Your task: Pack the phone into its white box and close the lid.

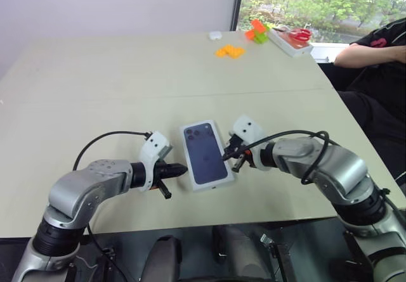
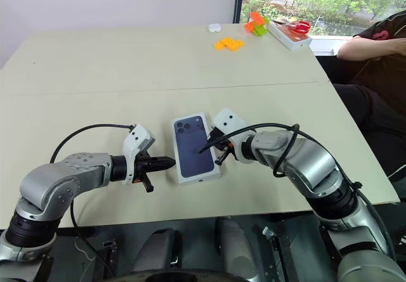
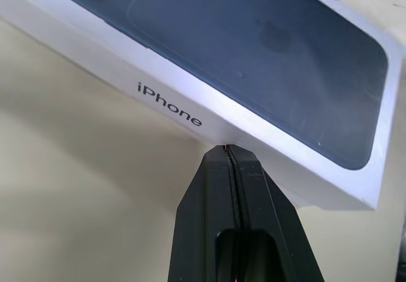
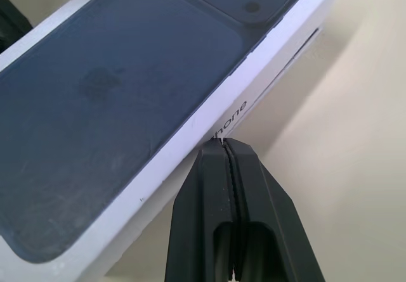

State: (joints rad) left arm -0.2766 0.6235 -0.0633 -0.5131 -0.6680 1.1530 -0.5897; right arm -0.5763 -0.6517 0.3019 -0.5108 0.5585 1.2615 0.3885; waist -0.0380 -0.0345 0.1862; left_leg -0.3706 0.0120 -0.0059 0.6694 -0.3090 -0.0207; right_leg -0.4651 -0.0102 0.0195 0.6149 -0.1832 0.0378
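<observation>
Closed iPhone box, lid (image 1: 205,153) on, lies flat on the beige surface (image 1: 127,85) near its front edge. Long axis runs front to back, tilted slightly; printed camera cluster at the far end. Lid top: dark navy phone picture, white border; "iPhone" on the side wall. Left gripper (image 1: 182,167) at the lid's left wall, jaws pressed together, empty. Right gripper (image 1: 224,157) at its right wall, jaws likewise together. Far beyond the lid: orange pieces (image 1: 229,51).
</observation>
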